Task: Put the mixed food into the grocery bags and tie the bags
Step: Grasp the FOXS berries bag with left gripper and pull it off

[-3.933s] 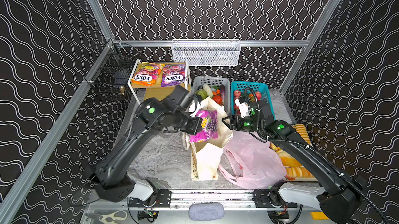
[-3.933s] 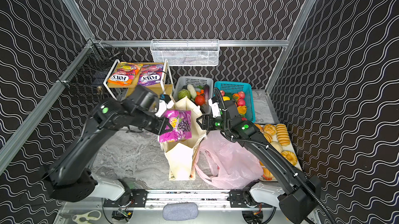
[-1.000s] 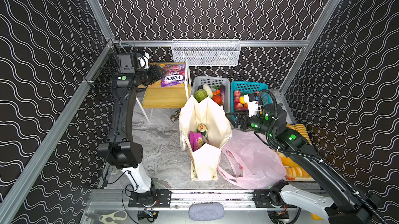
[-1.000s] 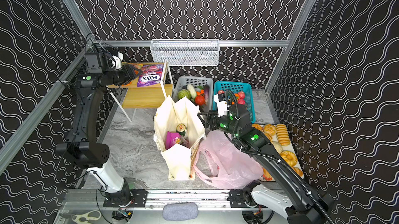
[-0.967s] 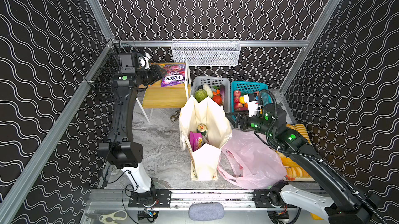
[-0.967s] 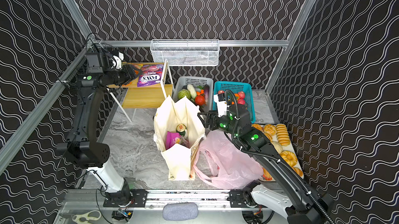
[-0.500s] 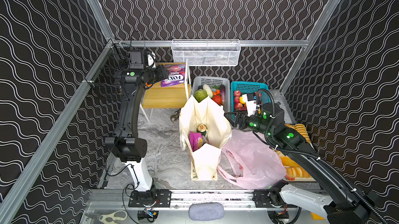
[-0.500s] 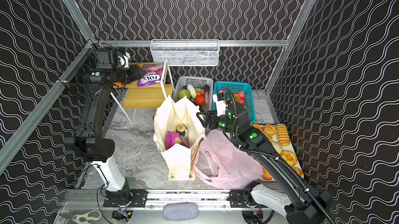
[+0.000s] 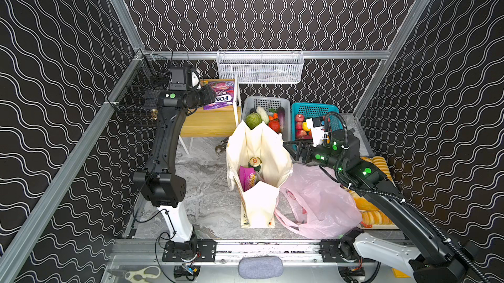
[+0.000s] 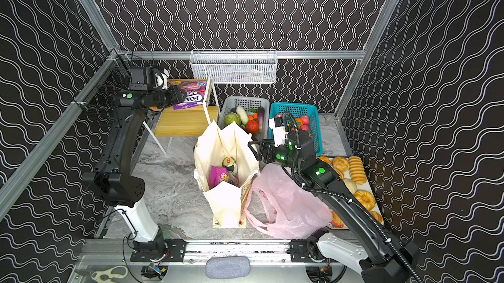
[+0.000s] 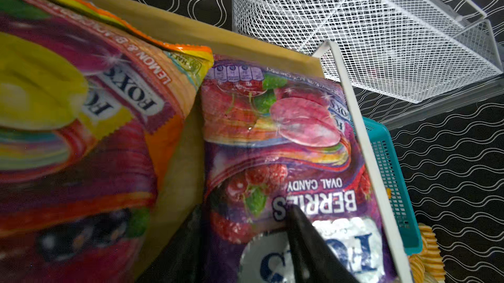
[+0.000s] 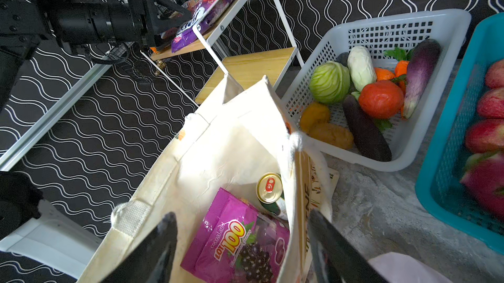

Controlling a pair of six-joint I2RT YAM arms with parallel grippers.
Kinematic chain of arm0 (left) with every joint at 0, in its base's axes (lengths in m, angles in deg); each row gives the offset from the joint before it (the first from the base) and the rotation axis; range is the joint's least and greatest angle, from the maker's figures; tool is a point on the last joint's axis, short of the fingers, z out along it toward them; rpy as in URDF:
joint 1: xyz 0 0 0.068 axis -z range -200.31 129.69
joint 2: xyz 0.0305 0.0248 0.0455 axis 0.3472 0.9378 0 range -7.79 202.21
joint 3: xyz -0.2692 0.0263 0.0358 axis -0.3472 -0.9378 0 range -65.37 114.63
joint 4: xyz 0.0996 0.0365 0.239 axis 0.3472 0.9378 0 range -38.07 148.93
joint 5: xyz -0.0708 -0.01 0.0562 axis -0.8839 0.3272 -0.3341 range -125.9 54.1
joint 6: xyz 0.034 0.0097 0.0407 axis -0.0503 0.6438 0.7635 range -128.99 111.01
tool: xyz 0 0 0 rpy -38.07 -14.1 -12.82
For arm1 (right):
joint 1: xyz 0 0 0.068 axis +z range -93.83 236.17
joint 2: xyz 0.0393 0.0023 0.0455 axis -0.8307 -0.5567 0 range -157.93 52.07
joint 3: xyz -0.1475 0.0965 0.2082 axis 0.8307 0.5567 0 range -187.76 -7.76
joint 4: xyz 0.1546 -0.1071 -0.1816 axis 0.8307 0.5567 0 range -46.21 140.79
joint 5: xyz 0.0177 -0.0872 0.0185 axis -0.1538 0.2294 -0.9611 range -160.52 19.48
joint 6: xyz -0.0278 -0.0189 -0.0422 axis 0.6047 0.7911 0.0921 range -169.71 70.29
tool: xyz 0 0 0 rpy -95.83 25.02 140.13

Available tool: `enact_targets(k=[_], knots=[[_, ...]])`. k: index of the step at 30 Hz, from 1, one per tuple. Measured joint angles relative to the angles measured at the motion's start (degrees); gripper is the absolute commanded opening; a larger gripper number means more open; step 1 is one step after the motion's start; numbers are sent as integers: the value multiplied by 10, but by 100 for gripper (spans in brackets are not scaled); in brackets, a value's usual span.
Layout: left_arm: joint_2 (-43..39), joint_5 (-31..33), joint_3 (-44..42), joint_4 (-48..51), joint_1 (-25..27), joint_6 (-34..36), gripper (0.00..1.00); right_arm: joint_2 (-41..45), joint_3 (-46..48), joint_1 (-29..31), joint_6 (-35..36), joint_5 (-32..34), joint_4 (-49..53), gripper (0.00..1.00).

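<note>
Your tote (image 9: 261, 205) stands upright in the middle of the grey marbled surface (image 9: 204, 175). It is a cream canvas bag with stiff woven walls, and its mouth gapes open. Inside it you have two things. One is a magenta packet (image 12: 237, 243) of glossy film printed with dark grapes, standing on end. The other is a small green can (image 12: 270, 189) with a round gold top, upright just behind the packet.

The second purple packet (image 11: 286, 159), shiny and berry-printed with FOX'S lettering, lies flat on the top board of the wooden shelf (image 9: 207, 124) at the back left. It sits just beside one orange packet (image 11: 81, 104). The pink bag (image 9: 321, 205), thin, crinkled, translucent plastic, lies slumped on the surface against the tote's right side. One pink dragon fruit (image 12: 485, 183) sits among red fruits in the teal basket (image 12: 450, 145) of perforated plastic. The grey basket (image 12: 395, 30) next to it holds vegetables. So you count two bags, two purple packets, one can and two baskets.

Your left gripper (image 11: 245, 213) is at the lettered end of the shelf packet. One of its jaws rests on the printed face and the other stands in the gap between the two packets. You cannot tell whether they pinch it. Your right gripper (image 12: 241, 214) straddles the tote's rim with its jaws wide, one inside the mouth and one outside, the canvas wall between them.
</note>
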Motion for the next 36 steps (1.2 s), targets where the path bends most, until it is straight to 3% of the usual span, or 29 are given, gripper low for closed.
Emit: enact_targets(k=[5, 10, 27, 36], knots=[[-38, -19, -63, -34, 0, 7, 11, 2, 3, 0, -2, 0, 0, 76], [-54, -40, -77, -45, 0, 26, 0, 3, 8, 0, -2, 0, -1, 77], [-146, -79, -81, -52, 0, 25, 0, 6, 12, 0, -8, 16, 0, 77], [-260, -129, -153, -94, 2, -4, 0, 5, 13, 0, -17, 41, 2, 77]])
